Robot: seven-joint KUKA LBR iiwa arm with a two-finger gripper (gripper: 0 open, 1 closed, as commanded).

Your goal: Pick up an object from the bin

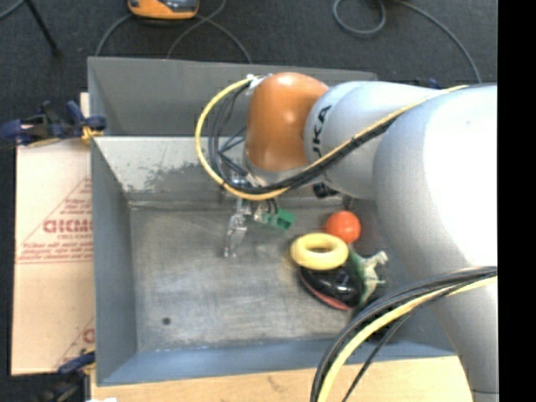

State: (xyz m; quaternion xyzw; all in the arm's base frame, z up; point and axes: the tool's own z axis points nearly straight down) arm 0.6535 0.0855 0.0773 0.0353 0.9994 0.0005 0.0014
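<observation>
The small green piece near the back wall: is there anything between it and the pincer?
Nothing visible does. The small green piece lies just beside the pincer, on its right in the view. The orange ball and yellow ring sit beyond it, further right, not in between.

Gripper (236,234) over bare floor of grey bin (193,296). Small green piece (277,219) just beside, 2 o'clock. Yellow ring (319,250), orange ball (342,226) toward 3 o'clock.
</observation>
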